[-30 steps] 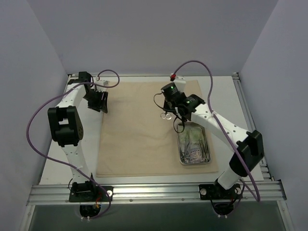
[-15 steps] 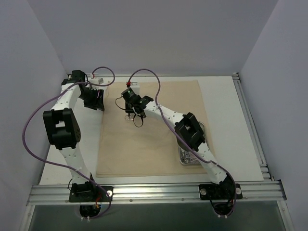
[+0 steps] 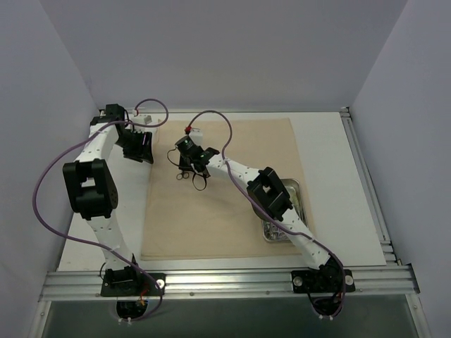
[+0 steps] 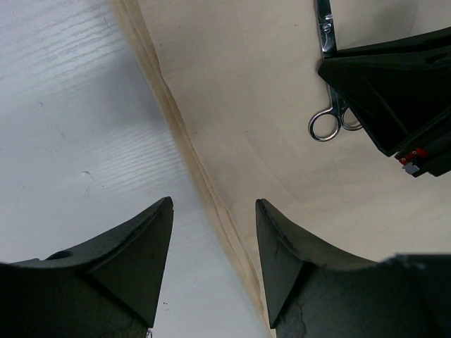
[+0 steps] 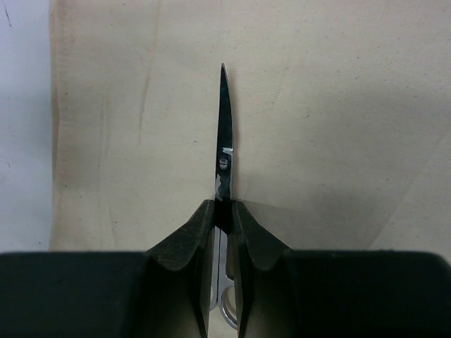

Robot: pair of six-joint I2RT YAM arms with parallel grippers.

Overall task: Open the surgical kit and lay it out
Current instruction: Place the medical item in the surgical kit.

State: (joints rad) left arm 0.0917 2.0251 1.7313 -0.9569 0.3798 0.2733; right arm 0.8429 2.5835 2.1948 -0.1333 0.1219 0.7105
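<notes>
1. you have the beige cloth wrap opened out and lying flat as one large sheet on the white table.
2. the rectangular steel tray sits on the cloth near its right edge, towards the near side. the right arm crosses over it and hides part of it. steel pieces lie inside, but they are too small to tell apart.
3. your right arm reaches across the sheet to its far left part. there the right gripper has its jaws pressed together on the shank of a thin ring-handled instrument.
4. in the right wrist view the instrument's pointed tip runs straight out ahead of the fingers, above the cloth. part of a ring handle shows behind the fingertips, at the bottom of the view.
5. from above, the ring handles show just beside the right gripper, on its near-left side. you cannot tell from any view whether the instrument touches the cloth.
6. your left gripper hangs over the far left edge of the sheet with its jaws spread and nothing between them.
7. in the left wrist view the hemmed edge of the cloth runs between the two fingers, with bare table on one side. the ring-handled instrument and the black right gripper show at the upper right.
</notes>
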